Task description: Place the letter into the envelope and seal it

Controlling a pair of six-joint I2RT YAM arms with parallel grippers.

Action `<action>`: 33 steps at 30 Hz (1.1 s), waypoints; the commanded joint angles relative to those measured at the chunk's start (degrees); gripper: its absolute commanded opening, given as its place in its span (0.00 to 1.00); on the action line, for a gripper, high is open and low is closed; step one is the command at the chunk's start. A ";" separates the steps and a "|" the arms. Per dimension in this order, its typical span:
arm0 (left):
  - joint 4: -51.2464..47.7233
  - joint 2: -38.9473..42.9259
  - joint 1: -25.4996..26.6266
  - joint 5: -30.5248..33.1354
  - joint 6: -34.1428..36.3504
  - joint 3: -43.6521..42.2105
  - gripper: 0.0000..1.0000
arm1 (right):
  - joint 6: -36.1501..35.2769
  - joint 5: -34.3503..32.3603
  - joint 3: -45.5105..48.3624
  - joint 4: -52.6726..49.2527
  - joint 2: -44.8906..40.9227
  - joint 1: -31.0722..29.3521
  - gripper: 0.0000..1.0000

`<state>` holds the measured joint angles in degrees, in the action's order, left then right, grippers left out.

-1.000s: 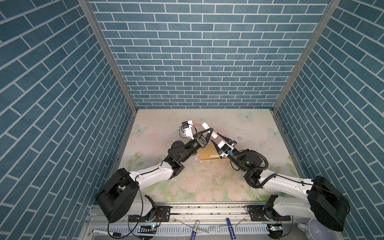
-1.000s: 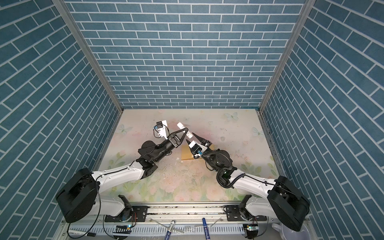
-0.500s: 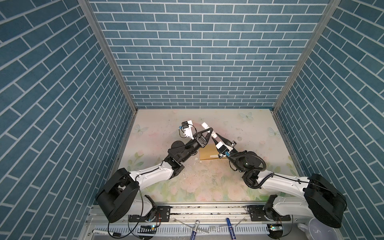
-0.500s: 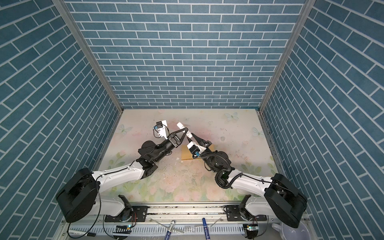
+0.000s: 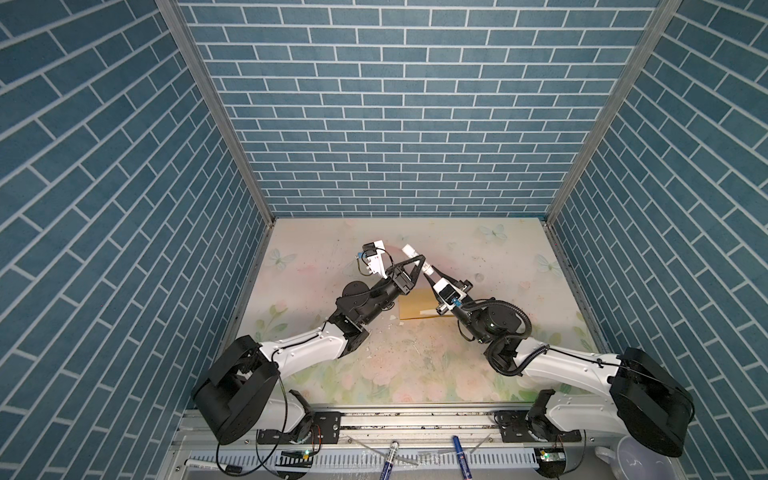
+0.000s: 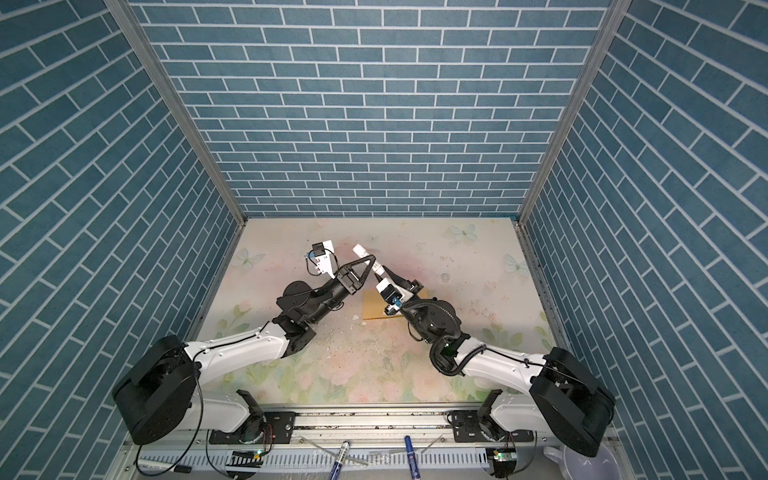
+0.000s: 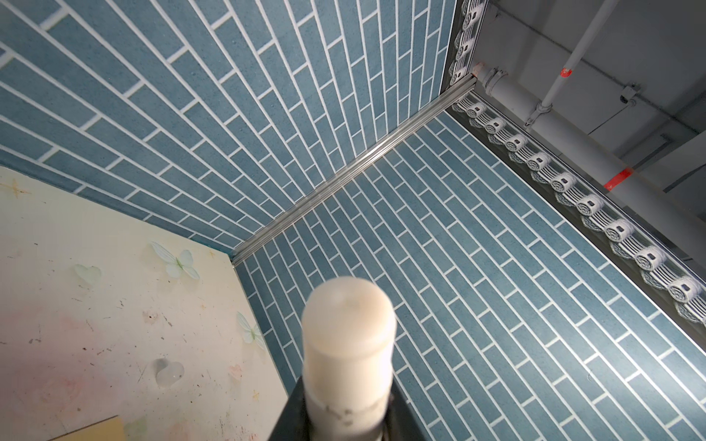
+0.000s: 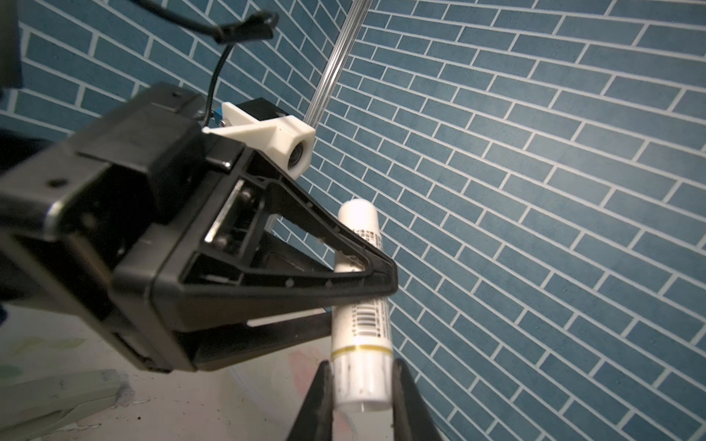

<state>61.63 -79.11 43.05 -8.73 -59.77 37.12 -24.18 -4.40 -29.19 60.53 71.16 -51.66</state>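
So, both of our grippers are on the same white glue stick [image 8: 361, 332], held up over the floral table [image 5: 374, 374]. Our left gripper [image 5: 422, 263] is pinched around its middle, and our right gripper [image 8: 361, 382] is clamped on the end just past the gold ring. The envelope [image 5: 413, 305] lies flat on the table right below them, between our two arms. We can't make out the letter, only a pale strip near the envelope's near edge.
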 commanded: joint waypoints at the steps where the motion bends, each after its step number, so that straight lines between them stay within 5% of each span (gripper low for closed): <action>1: 1.94 -0.25 0.28 -2.03 0.88 0.14 0.00 | 14.01 5.96 -4.76 -5.89 -2.79 1.85 0.00; 9: 1.44 0.28 0.29 -2.23 2.48 0.07 0.00 | 49.35 22.19 -9.08 -9.65 -2.88 12.80 0.00; 18: 1.44 0.15 0.28 -2.19 2.44 0.14 0.00 | 61.70 29.91 -11.25 -8.25 -0.42 15.52 0.00; 21: 2.03 -0.03 0.28 -1.67 0.79 0.14 0.00 | 58.40 30.23 -11.03 -8.17 -0.42 15.54 0.06; 27: 3.75 -1.71 0.28 -0.85 -10.35 1.40 0.00 | 37.39 23.23 -4.39 -2.30 -4.71 14.73 0.48; 33: 3.74 -4.14 0.28 -2.30 -22.00 2.56 0.00 | 17.97 16.92 3.84 12.79 -3.72 12.15 0.59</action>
<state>63.72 -82.46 43.16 -9.32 -74.65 37.82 6.92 17.04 -28.12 62.50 66.48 -38.63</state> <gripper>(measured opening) 0.281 0.583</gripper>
